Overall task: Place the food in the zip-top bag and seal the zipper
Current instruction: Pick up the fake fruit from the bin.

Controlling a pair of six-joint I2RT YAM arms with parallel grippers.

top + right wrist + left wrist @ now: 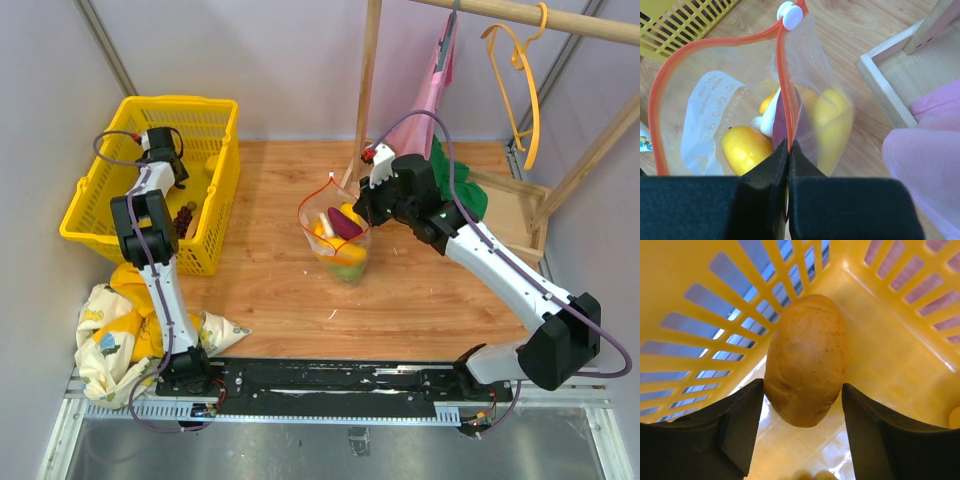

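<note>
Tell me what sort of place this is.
Probably a lab test cell, not a home: plain panels box in a wooden table holding staged props: a yellow basket and a clothes rail with hanger.

- Overhead view: fixed high above and behind both arm bases, looking down on the whole wooden desk [270, 290], with the yellow mesh basket [222, 190] at left and the zip-top bag [303, 212] at centre.
- Left wrist view: very close, inside that same basket, facing past its dark jaws at a toy potato [807, 360].
- Right wrist view: close, looking down over its jaws at that bag's zipper [785, 100], with the desk beyond.
</note>
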